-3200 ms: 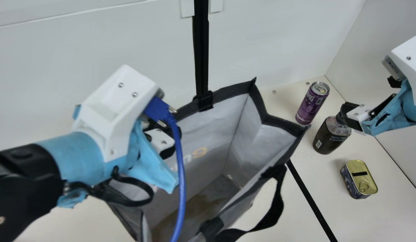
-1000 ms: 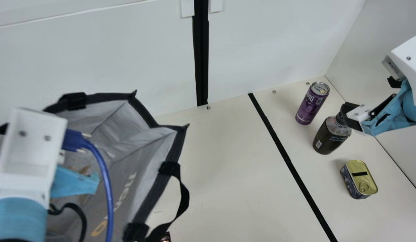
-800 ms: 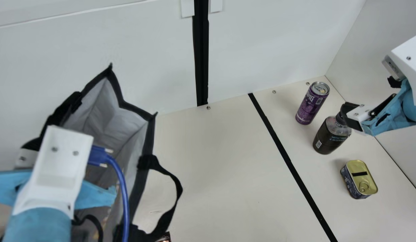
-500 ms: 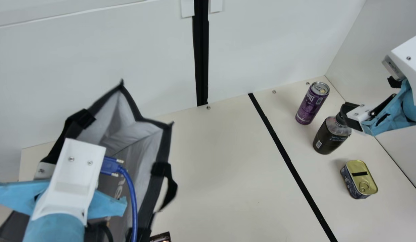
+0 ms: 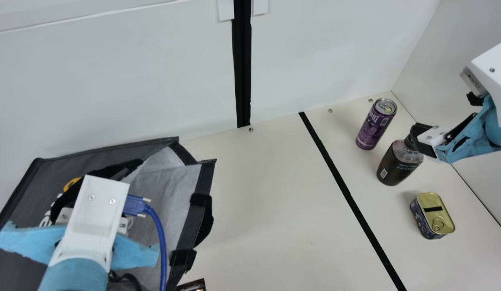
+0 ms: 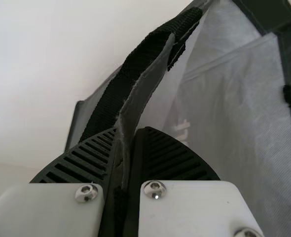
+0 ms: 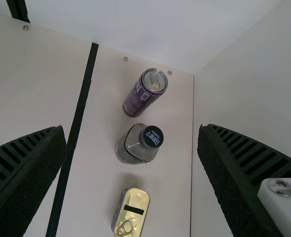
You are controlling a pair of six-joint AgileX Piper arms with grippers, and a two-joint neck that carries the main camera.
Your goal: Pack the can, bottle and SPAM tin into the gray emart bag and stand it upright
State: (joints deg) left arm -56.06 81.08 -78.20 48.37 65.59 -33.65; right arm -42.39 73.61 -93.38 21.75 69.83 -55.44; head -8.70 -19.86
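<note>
My left gripper point(image 5: 90, 222) is over the gray bag point(image 5: 15, 234) at the main view's left. In the left wrist view, my left gripper point(image 6: 128, 133) is shut on the bag's rim and black strap. The bag's gray outer wall shows, and its mouth gapes on the right. At the table's right, the purple can point(image 5: 375, 125), dark bottle point(image 5: 398, 163) and gold-topped SPAM tin point(image 5: 433, 216) stand apart. My right gripper point(image 5: 422, 139) is above the bottle, overlapping its cap in the main view; in the right wrist view, my right gripper point(image 7: 131, 131) is open, holding nothing.
A black tape line point(image 5: 347, 194) crosses the cream table point(image 5: 266, 210) between bag and items. White walls rise behind and at the right. A small dark object point(image 5: 193, 285) shows at the main view's bottom edge. A blue cable point(image 5: 162, 242) hangs beside my left gripper.
The bag has gone from the middle to the left, swinging and sagging lower, its outer wall now turned into view. My left gripper moved left, then slightly right and down. The right arm stayed still.
</note>
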